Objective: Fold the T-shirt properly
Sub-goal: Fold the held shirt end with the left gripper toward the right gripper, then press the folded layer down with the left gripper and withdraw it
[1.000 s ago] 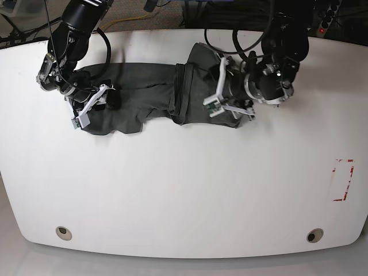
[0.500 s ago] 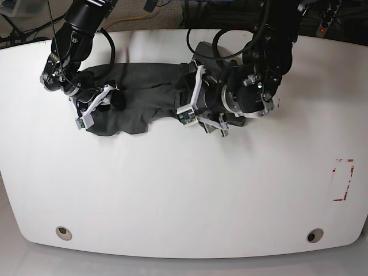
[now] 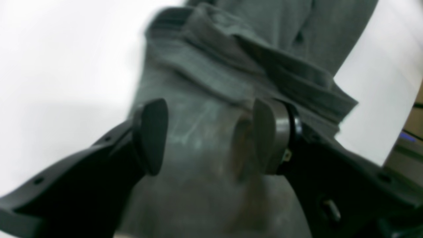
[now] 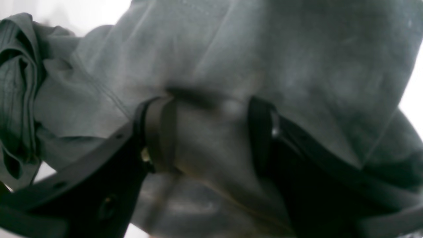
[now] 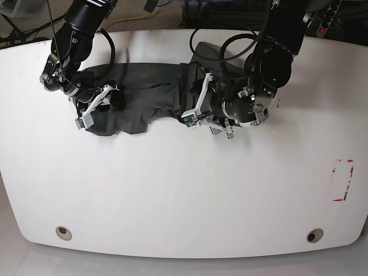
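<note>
Left wrist view: the left gripper [image 3: 210,138] hangs low over the T-shirt [image 3: 231,59], its jaws parted with grey cloth showing between them; whether the pads actually pinch any fabric cannot be told, as the picture is blurred. A thick folded band of cloth lies just beyond the fingertips, with the white table [image 3: 59,66] on either side.

Right wrist view: the right gripper [image 4: 211,132] stands part-open over the T-shirt [image 4: 297,49], with a clear gap between its pads and no fold in hand. A bunched sleeve or hem lies at the far left.

Base view: the T-shirt [image 5: 144,92] stretches as a long crumpled strip across the far half of the table [image 5: 184,195], the right gripper [image 5: 92,109] at one end and the left gripper [image 5: 201,106] over the doubled part. To fold well, each claw should probably take a full layer at the edge, lift evenly with the other, and lay the cloth flat without dragging wrinkles
</note>
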`<state>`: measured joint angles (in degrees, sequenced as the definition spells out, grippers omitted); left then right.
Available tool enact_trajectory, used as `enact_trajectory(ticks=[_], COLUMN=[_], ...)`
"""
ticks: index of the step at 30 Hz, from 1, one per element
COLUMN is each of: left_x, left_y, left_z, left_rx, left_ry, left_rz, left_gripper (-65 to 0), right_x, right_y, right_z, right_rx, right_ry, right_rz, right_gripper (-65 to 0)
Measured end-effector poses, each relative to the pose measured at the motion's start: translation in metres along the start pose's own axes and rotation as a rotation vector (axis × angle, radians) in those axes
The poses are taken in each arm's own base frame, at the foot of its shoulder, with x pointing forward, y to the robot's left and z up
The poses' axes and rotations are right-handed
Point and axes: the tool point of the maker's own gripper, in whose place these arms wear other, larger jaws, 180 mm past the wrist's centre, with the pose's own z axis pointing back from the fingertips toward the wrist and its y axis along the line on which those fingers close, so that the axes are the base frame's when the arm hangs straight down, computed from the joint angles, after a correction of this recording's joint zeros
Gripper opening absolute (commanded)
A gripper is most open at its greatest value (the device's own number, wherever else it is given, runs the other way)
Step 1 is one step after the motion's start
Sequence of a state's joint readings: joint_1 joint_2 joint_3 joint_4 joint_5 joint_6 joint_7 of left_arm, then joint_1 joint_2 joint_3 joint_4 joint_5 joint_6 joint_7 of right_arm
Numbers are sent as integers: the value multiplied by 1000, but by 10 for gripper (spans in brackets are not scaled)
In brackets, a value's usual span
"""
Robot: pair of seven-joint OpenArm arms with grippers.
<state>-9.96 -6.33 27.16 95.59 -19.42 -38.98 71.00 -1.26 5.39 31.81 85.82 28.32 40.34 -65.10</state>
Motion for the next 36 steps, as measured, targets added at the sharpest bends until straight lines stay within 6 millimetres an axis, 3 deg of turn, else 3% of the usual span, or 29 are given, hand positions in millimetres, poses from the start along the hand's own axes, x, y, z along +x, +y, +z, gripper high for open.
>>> enact_trajectory(ticks=[4, 15, 19, 22, 25, 29, 31, 33, 36], left_x=[6, 95, 116, 121, 90, 16, -18, -36, -57], left_y=[-3, -11, -7, 15, 38, 55, 55, 55, 54], left_z=[-16, -17, -2, 21, 36, 45, 49, 51, 53], left_rx=[-42, -73, -44, 26, 95, 171, 189, 197, 209], left_ry=[35, -165, -228, -289, -268, -155, -110, -96, -86], left_rz=[-28, -88, -96, -70, -6, 116, 167, 216, 287], left_gripper=[-278, -278, -278, -278, -278, -292, -372, -494, -604], right_x=[0, 0, 2, 5, 9, 17, 24, 33, 49], right_y=[0, 0, 1, 0, 0, 2, 1, -1, 0], right_z=[0, 0, 0, 0, 0, 1, 4, 8, 15], right_rx=[2, 2, 3, -1, 1, 22, 33, 44, 75], right_ry=[-2, -2, -5, 2, -2, -13, -30, -59, -125], right_rz=[-1, -1, 0, 3, 6, -5, 0, 0, -19], right_gripper=[-323, -323, -323, -323, -323, -300, -231, -157, -94])
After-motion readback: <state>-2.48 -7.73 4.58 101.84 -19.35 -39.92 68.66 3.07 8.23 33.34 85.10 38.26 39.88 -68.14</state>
